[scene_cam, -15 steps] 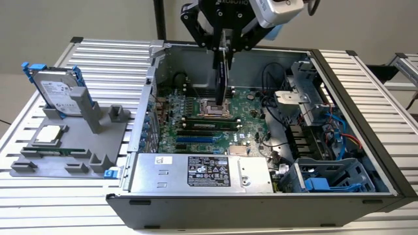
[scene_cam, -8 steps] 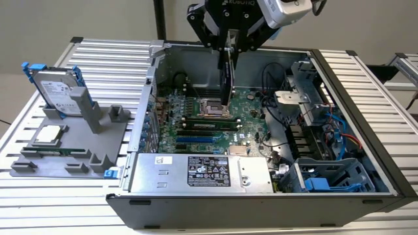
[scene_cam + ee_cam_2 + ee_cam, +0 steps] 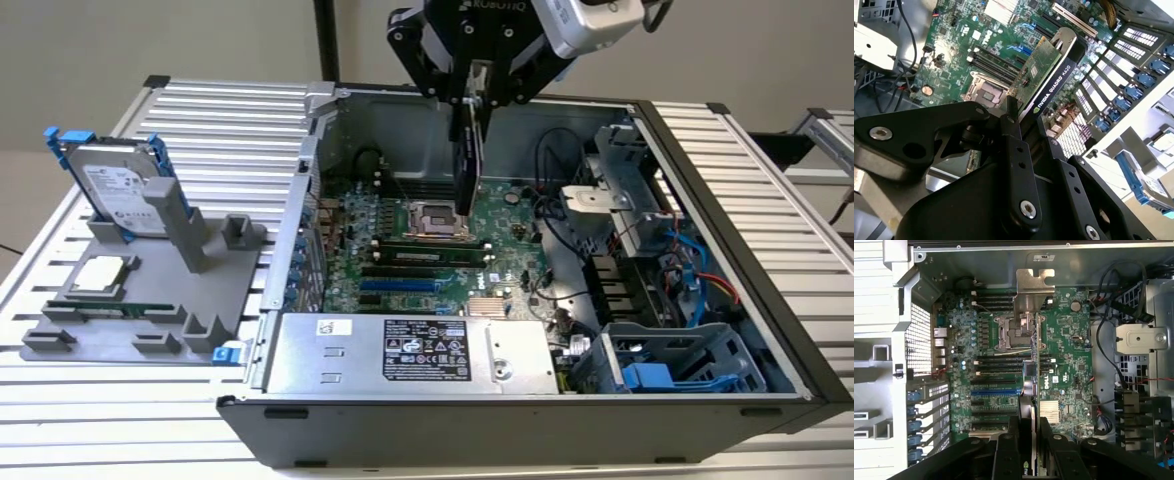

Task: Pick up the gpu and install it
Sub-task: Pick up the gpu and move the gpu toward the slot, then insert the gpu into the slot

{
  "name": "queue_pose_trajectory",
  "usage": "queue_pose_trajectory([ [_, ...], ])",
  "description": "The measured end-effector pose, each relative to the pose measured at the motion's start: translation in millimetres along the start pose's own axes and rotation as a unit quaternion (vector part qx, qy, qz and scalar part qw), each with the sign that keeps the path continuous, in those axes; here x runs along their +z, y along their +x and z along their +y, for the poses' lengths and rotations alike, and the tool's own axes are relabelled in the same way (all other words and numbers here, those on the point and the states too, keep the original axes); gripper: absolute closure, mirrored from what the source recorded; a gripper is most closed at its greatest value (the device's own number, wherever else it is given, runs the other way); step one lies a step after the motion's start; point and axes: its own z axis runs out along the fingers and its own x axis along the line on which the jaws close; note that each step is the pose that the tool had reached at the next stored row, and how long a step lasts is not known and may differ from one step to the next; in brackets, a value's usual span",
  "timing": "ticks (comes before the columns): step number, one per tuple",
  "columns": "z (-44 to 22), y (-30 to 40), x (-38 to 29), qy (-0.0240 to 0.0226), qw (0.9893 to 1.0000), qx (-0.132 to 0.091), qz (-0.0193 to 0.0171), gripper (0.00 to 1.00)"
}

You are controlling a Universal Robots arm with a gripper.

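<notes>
My gripper (image 3: 473, 98) is shut on the gpu (image 3: 466, 170), which hangs edge-down over the motherboard (image 3: 400, 235) inside the open computer case (image 3: 747, 260). In the second wrist view the gpu (image 3: 1040, 67) is a green board with a black cover and a silver bracket at its far end. My black fingers (image 3: 1013, 131) clamp its near end. In the first wrist view the gpu (image 3: 1035, 365) appears edge-on, above the processor socket and the slots, with my gripper (image 3: 1033, 442) shut on it. A blue expansion slot (image 3: 996, 391) lies beside the card's line.
To the exterior view's left, a grey fixture (image 3: 200, 300) holds a hard drive with blue rails (image 3: 118, 185), a processor chip (image 3: 102, 276) and a memory stick (image 3: 114, 308). Cables (image 3: 554, 180), a drive cage (image 3: 674, 365) and the power supply (image 3: 414, 352) crowd the case.
</notes>
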Motion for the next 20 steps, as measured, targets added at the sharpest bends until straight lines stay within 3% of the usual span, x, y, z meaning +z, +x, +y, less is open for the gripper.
queue_pose_trajectory([
  [16,0.1,-1.0,0.0,0.0,1.0,0.0,0.0,1.0],
  [20,0.1,-1.0,0.0,-0.0002,1.0,-0.009,0.0008,1.0],
])
